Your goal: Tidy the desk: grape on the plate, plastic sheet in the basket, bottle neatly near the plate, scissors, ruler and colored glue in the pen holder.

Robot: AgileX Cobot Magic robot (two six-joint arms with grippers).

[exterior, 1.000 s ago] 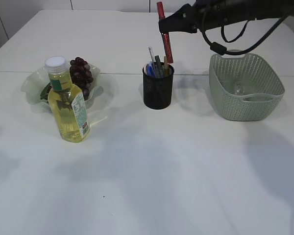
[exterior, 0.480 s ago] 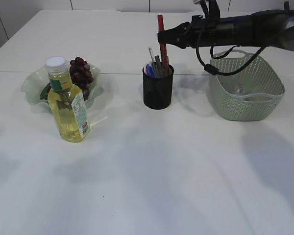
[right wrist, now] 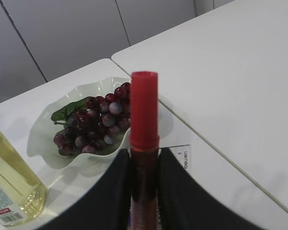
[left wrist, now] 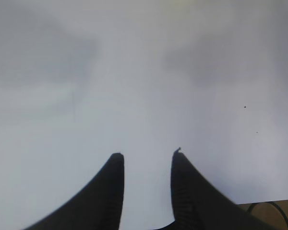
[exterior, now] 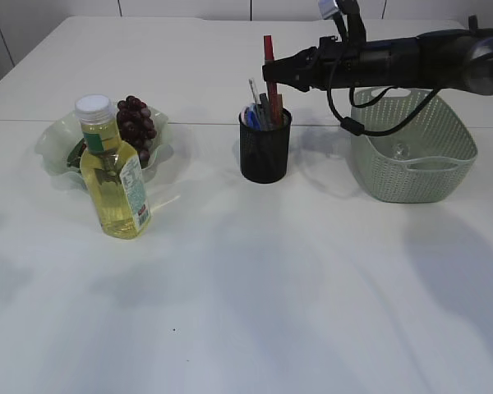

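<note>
The colored glue (exterior: 269, 51), a red tube with a red cap (right wrist: 144, 110), stands upright with its lower end down in the black pen holder (exterior: 264, 156). My right gripper (exterior: 270, 72) reaches in from the right, and its jaws (right wrist: 144, 152) press close on both sides of the tube. A clear ruler (right wrist: 185, 159) and other dark tools (exterior: 265, 107) stick out of the holder. The grape (exterior: 136, 123) lies on the pale green plate (exterior: 53, 139). In front of the plate stands the bottle (exterior: 115, 176). My left gripper (left wrist: 146, 154) hangs open over bare table.
The green mesh basket (exterior: 411, 172) sits right of the pen holder, under my right arm, with something clear at its bottom (exterior: 401, 150). White table stretches across the front. The left arm does not show in the exterior view.
My right gripper has come down with the glue, and the tube's lower end has gone from above the pen holder into it. The left gripper has not moved.
</note>
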